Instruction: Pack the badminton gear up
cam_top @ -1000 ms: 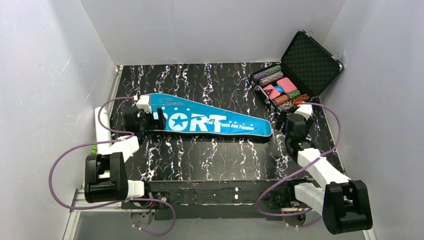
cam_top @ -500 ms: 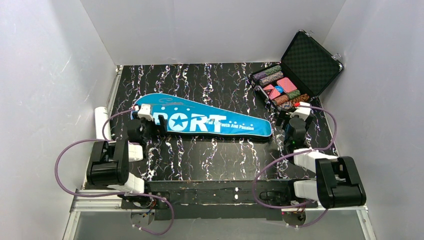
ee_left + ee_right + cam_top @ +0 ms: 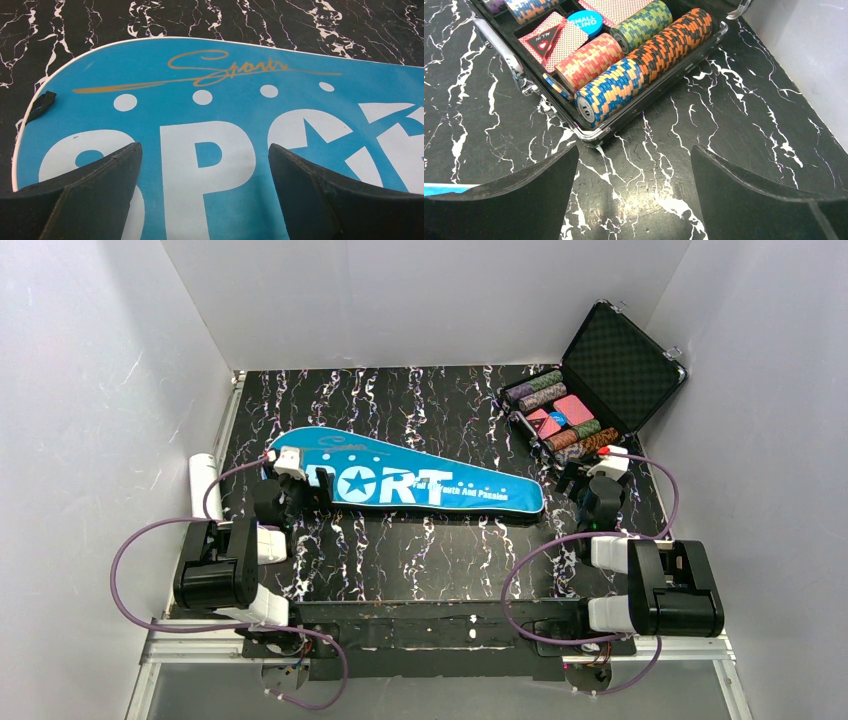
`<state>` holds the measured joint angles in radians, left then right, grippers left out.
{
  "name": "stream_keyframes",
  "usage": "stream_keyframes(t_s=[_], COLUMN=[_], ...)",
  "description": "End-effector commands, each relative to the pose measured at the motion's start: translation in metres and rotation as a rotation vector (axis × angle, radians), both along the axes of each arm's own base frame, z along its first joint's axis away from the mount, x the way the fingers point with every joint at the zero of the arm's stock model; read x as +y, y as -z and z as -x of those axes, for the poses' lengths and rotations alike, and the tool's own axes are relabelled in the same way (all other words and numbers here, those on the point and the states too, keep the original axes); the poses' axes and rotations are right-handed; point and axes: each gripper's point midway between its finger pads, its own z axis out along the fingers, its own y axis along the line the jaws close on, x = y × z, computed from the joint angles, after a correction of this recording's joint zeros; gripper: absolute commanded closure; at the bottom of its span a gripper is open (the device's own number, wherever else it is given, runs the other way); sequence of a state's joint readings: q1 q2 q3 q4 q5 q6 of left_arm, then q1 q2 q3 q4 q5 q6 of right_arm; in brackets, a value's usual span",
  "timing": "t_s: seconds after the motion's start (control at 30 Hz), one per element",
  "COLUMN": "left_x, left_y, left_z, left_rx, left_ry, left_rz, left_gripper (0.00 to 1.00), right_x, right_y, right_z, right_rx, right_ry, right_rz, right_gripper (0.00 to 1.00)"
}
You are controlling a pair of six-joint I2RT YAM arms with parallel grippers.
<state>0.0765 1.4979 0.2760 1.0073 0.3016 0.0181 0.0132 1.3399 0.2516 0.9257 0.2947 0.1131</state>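
The blue racket-shaped bag (image 3: 420,480) lettered "SPORT" lies flat across the middle of the table, wide end left; it fills the left wrist view (image 3: 225,115), closed, with a black zip pull (image 3: 42,104) at its left edge. My left gripper (image 3: 302,492) is open and empty, just above the bag's wide end (image 3: 205,150). My right gripper (image 3: 590,498) is open and empty over bare table (image 3: 634,155), right of the bag's narrow end. The long white tube (image 3: 204,490) lies along the left wall. Rackets and shuttlecocks are out of view.
An open black hard case (image 3: 590,390) of coloured chips stands at the back right; its near corner (image 3: 589,132) is just ahead of my right gripper. White walls close in on the left, back and right.
Both arms still reach out to about the same spots. The left gripper is still just above the bag's wide end. The bag lies as before.
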Motion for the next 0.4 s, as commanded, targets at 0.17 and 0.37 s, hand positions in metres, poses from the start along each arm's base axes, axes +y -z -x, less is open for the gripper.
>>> stream_keyframes(t_s=[0.17, 0.37], left_x=[0.0001, -0.0001], left_y=[-0.0137, -0.0139], left_z=[-0.0046, -0.0039], left_rx=[-0.049, -0.051], left_ry=[0.007, 0.005], left_rz=[-0.012, -0.011], left_gripper=[0.02, 0.02], right_x=[0.0022, 0.0018], right_y=[-0.0217, -0.0216], right_z=[-0.0053, -0.0053], right_rx=[-0.09, -0.09], right_ry=[-0.012, -0.011], right_rz=[-0.007, -0.007], right_gripper=[0.09, 0.09])
